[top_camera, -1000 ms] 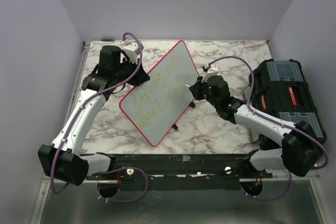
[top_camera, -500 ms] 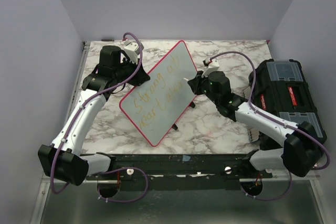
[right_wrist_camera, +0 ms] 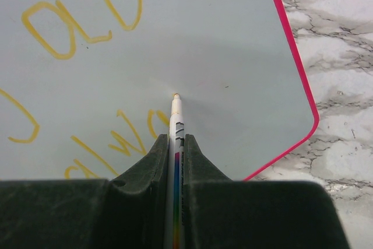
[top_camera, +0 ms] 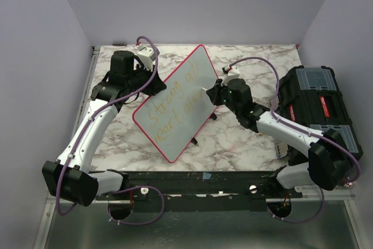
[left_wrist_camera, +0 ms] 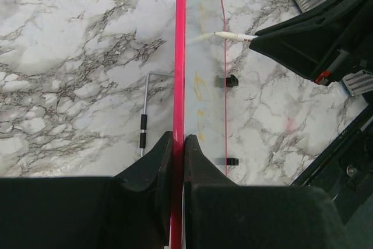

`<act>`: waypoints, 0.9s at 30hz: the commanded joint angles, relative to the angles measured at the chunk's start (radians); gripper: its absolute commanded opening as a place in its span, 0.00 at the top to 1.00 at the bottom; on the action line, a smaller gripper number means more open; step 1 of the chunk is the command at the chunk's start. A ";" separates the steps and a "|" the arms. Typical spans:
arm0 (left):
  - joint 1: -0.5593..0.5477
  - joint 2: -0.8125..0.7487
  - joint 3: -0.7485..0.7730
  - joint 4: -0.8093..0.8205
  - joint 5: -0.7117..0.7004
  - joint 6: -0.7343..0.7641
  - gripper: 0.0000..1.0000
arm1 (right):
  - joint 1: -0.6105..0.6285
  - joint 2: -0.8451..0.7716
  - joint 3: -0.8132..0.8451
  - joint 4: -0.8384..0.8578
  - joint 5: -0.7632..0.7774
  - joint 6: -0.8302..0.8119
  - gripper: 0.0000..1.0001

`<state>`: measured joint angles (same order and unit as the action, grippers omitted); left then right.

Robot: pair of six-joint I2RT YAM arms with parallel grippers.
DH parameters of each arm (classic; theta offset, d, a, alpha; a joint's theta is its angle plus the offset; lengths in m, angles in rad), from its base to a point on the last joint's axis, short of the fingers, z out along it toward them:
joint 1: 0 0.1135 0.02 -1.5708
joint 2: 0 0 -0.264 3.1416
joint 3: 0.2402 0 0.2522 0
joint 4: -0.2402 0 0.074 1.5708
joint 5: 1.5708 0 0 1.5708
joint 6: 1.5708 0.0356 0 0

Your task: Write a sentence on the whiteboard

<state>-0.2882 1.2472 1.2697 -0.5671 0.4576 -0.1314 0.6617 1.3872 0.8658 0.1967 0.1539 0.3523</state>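
Observation:
The whiteboard (top_camera: 169, 129) stands tilted on the table, pale with a red rim, turned diagonally. Its upper left edge is pinched by my left gripper (top_camera: 155, 88); in the left wrist view the jaws (left_wrist_camera: 179, 139) are shut on the red rim (left_wrist_camera: 180, 56). The sentence (top_camera: 175, 106) runs in two lines of yellow cursive. My right gripper (top_camera: 212, 94) is shut on a white marker (right_wrist_camera: 176, 126), whose tip touches the board (right_wrist_camera: 227, 45) just right of the lower line's last letters (right_wrist_camera: 125, 135). The marker (left_wrist_camera: 233, 35) also shows from the side.
A black toolbox (top_camera: 317, 106) sits at the right edge of the marble table (top_camera: 239, 144). A thin metal rod with black sleeves (left_wrist_camera: 144, 115) lies behind the board. Small black feet (left_wrist_camera: 226, 81) stick out from the board's face side.
My right gripper has moved the marker left and slightly farther back, onto the board's right part. The left arm and the board have stayed still.

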 commanded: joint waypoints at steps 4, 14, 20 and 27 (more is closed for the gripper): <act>-0.009 -0.005 0.011 -0.028 -0.046 0.077 1.00 | 0.006 0.014 -0.008 0.036 -0.034 0.018 0.99; -0.012 -0.006 0.013 -0.028 -0.045 0.078 1.00 | 0.006 -0.017 -0.089 0.038 -0.024 0.025 0.99; -0.010 -0.006 0.012 -0.028 -0.045 0.078 1.00 | 0.005 -0.012 -0.062 0.021 0.014 0.016 0.99; -0.011 -0.011 0.013 -0.029 -0.046 0.078 1.00 | 0.006 0.016 0.004 -0.005 0.049 -0.006 0.99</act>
<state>-0.2886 1.2472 1.2697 -0.5671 0.4545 -0.1314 0.6621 1.3792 0.8139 0.2058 0.1711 0.3645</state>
